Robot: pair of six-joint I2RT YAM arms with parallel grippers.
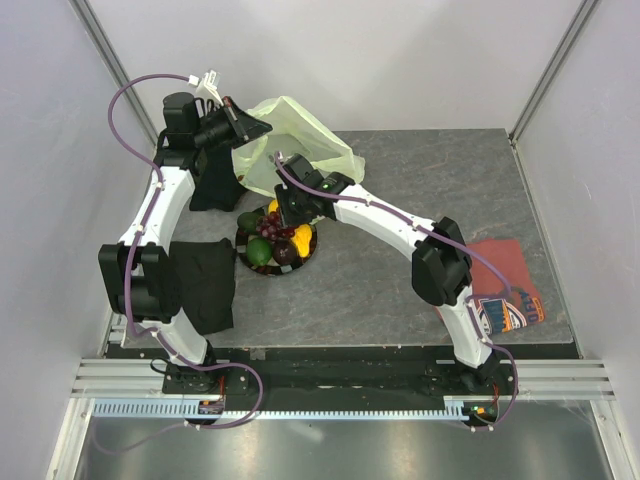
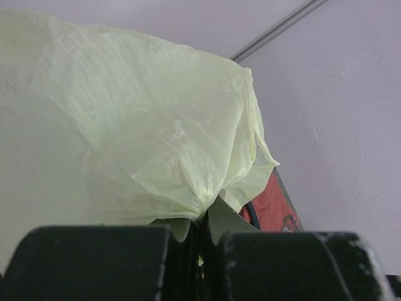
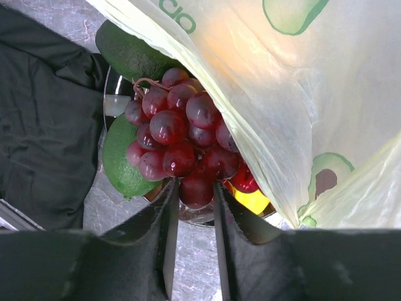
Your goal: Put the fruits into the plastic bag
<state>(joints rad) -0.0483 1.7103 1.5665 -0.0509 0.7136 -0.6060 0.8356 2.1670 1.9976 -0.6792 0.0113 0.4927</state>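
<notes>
Upper left: left tool (image 2: 199,229) pinching a fold of plastic bag (image 2: 156,125), likely holding its mouth raised for loading. Centre: right tool (image 3: 195,190) nipping grape bunch (image 3: 178,135) on plate (image 1: 285,271), apparently to lift it

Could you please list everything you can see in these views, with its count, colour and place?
plastic bag: one, pale green, back middle of the table, one edge held up
grape bunch: one, dark red-purple, on the plate
green fruits: two, one dark and one lighter green, on the plate beside the grapes
yellow fruits: two patches showing, yellow-orange, on the plate
plate: one, dark, mid-table beside the bag
black cloths: two, black, left side of the table
red shirt: one, red with print, near right corner
table: one, grey
left hand: shut, pinching the bag's edge
right hand: over the plate, fingers closed around a grape
</notes>
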